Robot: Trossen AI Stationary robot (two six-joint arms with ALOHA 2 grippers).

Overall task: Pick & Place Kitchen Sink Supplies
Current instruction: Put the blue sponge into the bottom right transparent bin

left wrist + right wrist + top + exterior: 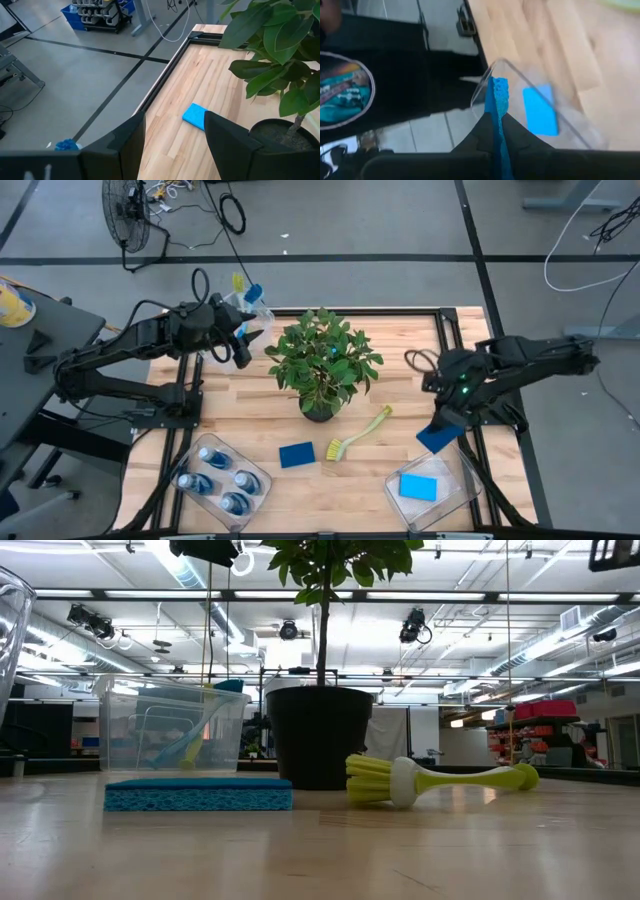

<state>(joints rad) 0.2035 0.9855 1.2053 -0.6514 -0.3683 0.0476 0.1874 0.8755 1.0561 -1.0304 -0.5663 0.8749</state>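
Note:
My right gripper (441, 423) is shut on a flat blue sponge (437, 438) above the far rim of a clear bin (462, 498) at the near right. A second blue sponge (418, 487) lies in that bin. A third sponge (296, 454) lies flat on the table beside a yellow-green dish brush (360, 434). Several blue bottles (215, 472) stand in a clear bin (252, 502) at the near left. My left gripper (243, 350) hangs open and empty at the far left, beside the plant. My right gripper pinches the sponge's two flat faces (498, 111) between its two fingers. The sponge stands on edge in the hold and sticks out past the fingertips (512, 131). The fingers slant downward. The sponge is lifted clear, above the bin's rim (485, 82).
A leafy potted plant (322, 365) stands mid-table between the arms. A clear bin (257, 304) at the far left holds a brush (190, 745). Black frame rails (450, 330) line the table's edges. A blue sponge and a dish brush's head lie between the two near bins.

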